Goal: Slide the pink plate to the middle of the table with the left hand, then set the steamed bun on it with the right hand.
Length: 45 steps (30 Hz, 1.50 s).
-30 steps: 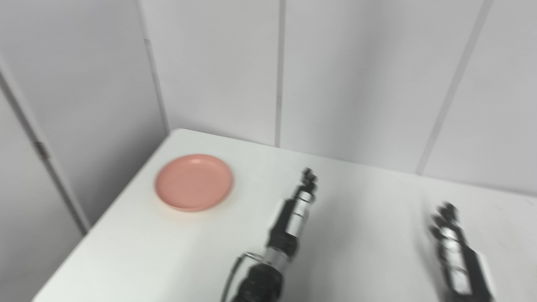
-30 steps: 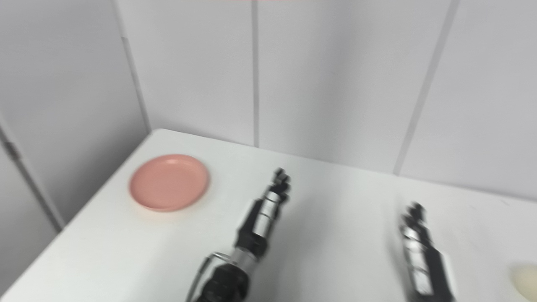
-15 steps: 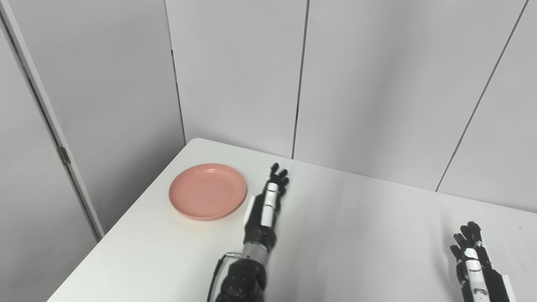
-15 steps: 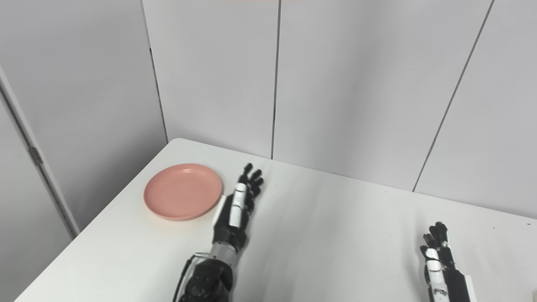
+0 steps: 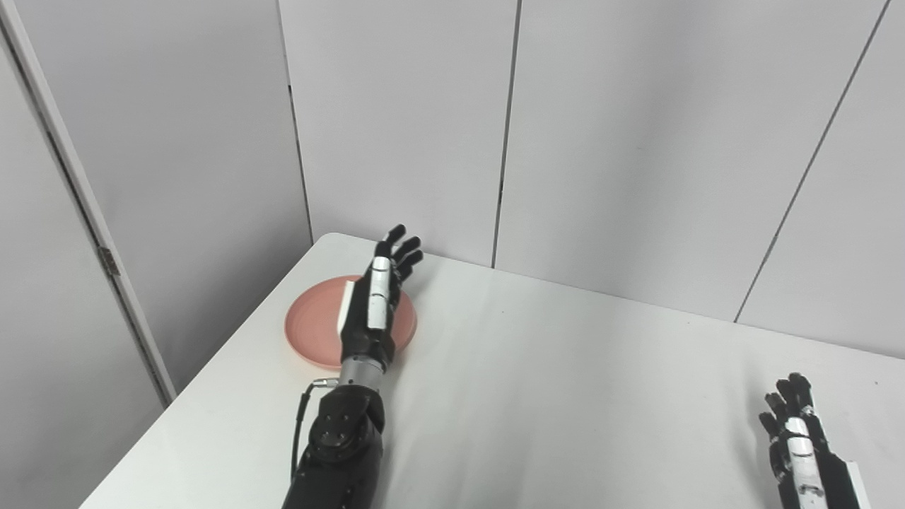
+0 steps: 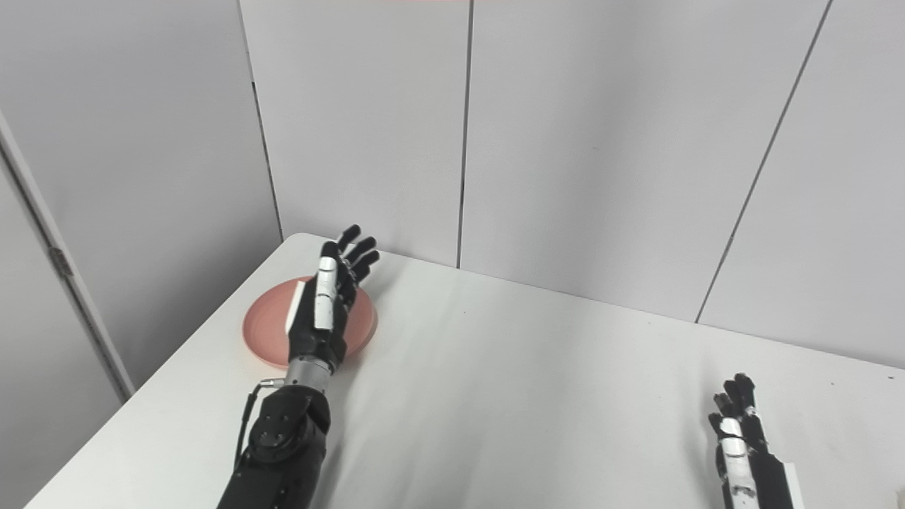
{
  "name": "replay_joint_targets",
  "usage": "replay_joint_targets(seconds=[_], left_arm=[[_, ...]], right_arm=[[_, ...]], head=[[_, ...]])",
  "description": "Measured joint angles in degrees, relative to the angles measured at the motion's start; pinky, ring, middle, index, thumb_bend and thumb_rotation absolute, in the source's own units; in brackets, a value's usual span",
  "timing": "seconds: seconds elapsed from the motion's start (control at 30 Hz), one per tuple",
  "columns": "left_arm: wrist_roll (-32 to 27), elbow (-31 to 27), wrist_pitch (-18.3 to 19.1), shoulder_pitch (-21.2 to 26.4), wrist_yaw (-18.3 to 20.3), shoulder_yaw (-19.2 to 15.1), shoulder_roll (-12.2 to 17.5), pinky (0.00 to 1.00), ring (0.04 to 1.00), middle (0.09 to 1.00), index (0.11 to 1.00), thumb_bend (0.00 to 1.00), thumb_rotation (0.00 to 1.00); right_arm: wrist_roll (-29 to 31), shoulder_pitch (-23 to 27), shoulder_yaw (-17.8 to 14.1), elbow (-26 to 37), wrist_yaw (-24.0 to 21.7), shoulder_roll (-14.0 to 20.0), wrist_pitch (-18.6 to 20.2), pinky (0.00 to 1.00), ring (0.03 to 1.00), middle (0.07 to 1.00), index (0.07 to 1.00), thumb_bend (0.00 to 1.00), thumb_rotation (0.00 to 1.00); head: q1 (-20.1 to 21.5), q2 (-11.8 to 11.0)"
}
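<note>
Nearest the camera, at the bottom right, the right hand (image 5: 799,442) sits low above the near right part of the white table (image 5: 565,396), cut off by the lower frame edge. Its fingers (image 6: 735,403) point away toward the back wall, spread slightly and holding nothing; whether it touches the tabletop cannot be told.

At the bottom left, the left forearm (image 5: 339,452) enters from the lower edge and runs along the table's left side, a thin cable looping beside the wrist.

Farther on, the left hand (image 5: 371,311) extends over the pink plate (image 5: 311,329), turned edge-on with a white strip along its upper side. The fingers (image 5: 399,247) are straight and fanned apart, gripping nothing, and their tips reach past the plate's far rim toward the back edge of the table. Whether the hand rests on the plate or hangs just above it cannot be told.

The pink plate lies flat near the table's far left corner, close to the left edge, and is partly hidden by the hand.

A sliver of a pale object (image 6: 899,489) shows at the lower right corner of the right eye view; it is too cropped to identify.

Behind the table stand grey wall panels (image 5: 601,141).
</note>
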<state>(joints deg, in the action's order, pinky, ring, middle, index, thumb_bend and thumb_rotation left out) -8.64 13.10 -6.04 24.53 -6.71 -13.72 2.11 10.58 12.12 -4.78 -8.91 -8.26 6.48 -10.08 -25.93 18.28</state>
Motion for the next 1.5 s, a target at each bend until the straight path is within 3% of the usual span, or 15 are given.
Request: replay_joint_targets(seconds=[0.23, 0.37, 0.53, 0.73, 1.0, 1.23, 1.5], left_arm=[[0.18, 0.04, 0.79, 0.11, -0.69, -1.34, 2.73, 0.90, 0.803, 0.795, 0.806, 0.73, 1.00], [0.28, 0.38, 0.87, 0.17, -1.80, -2.69, 4.49, 0.90, 0.780, 0.776, 0.778, 0.71, 1.00], [1.49, 2.48, 0.95, 0.34, -3.27, -3.92, 7.49, 0.87, 0.768, 0.763, 0.761, 0.69, 1.00], [1.53, 7.10, 0.11, 0.55, -4.92, -5.09, 9.38, 0.86, 0.743, 0.740, 0.742, 0.69, 1.00], [1.67, 12.74, -2.41, 1.35, -7.43, -6.49, 11.10, 0.84, 0.738, 0.727, 0.735, 0.70, 1.00], [2.66, 18.24, -6.11, 2.34, -10.66, -7.37, 12.33, 0.82, 0.732, 0.722, 0.721, 0.66, 1.00], [2.11, 23.06, -8.19, 3.06, -10.63, -7.07, 13.25, 0.94, 0.862, 0.827, 0.805, 0.67, 1.00]], right_arm=[[0.06, 0.07, -0.02, -0.14, 0.01, -0.01, -0.01, 1.00, 1.000, 1.000, 1.000, 0.59, 0.85], [0.12, 0.06, -0.01, -0.13, 0.00, -0.01, -0.01, 1.00, 1.000, 1.000, 1.000, 0.54, 0.85], [0.15, 0.09, -0.14, -0.17, 0.01, 0.00, -0.01, 1.00, 1.000, 1.000, 1.000, 0.59, 0.85], [0.30, 0.28, -0.17, -0.46, -0.07, 0.02, -0.13, 1.00, 1.000, 1.000, 1.000, 0.55, 0.85], [0.31, 0.29, -0.17, -0.54, -0.16, 0.02, -0.47, 1.00, 1.000, 1.000, 1.000, 0.53, 0.85], [0.36, 0.28, -0.18, -0.54, -0.22, 0.07, -0.47, 1.00, 1.000, 1.000, 1.000, 0.53, 0.85], [0.44, 0.33, -0.29, -0.74, -0.79, 0.06, -0.67, 1.00, 1.000, 1.000, 1.000, 0.51, 0.86]], head=[[-0.35, -0.09], [-0.61, -0.17], [-0.88, -0.35], [-1.14, -0.44], [-1.32, -0.53], [-1.32, -0.53], [-1.32, -0.44]])
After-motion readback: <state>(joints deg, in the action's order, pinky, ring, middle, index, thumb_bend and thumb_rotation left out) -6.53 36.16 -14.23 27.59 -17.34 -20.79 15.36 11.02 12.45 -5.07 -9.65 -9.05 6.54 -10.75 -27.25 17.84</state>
